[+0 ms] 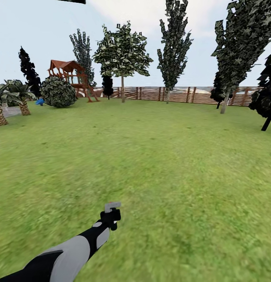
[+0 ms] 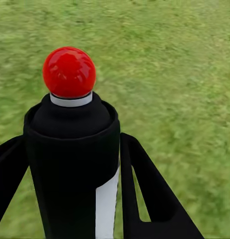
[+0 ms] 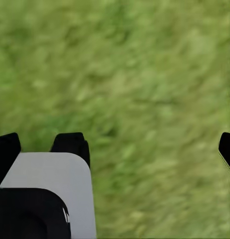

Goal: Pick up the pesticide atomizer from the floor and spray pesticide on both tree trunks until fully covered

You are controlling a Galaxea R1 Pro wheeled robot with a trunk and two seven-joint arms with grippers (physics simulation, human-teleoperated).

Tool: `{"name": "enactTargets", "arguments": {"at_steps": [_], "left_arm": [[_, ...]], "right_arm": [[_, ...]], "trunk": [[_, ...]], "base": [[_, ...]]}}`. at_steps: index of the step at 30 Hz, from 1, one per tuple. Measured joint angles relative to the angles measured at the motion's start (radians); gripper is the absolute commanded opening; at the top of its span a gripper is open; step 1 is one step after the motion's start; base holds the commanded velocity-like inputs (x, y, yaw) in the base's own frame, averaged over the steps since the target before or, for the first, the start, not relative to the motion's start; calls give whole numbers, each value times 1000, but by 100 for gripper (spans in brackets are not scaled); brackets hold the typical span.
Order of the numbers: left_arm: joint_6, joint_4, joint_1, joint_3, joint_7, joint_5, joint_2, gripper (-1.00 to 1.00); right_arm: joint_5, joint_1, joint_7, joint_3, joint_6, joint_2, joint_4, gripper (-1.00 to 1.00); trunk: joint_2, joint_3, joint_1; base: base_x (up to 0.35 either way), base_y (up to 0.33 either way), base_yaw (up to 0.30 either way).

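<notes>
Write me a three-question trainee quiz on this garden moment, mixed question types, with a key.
1. True or false: the left gripper is clamped on the pesticide atomizer.
2. The atomizer's round cap is: A red, B blue, C yellow.
3. Fill in: behind the broad-crowned tree at the far edge of the lawn runs a wooden ____.
Key: 1 true; 2 A; 3 fence.
</notes>
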Motion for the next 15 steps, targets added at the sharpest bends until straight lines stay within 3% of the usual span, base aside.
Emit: {"name": "enactTargets", "arguments": {"at_steps": [2, 8, 15], "left_arm": [[0, 0, 1, 0, 0, 0, 0, -100], [0, -1, 1, 0, 1, 1, 0, -100], [0, -2, 1, 1, 4, 2, 3, -100]], "right_arm": [[-1, 0, 0, 0, -2, 2, -3, 100], [0, 0, 0, -4, -119, 2, -5, 100], [3, 0, -1, 0, -134, 1, -6, 100]], "trunk": [[0, 0, 0], [0, 0, 0], [0, 0, 0]], "base": [[350, 0, 0], [350, 0, 0], [350, 0, 0]]}}
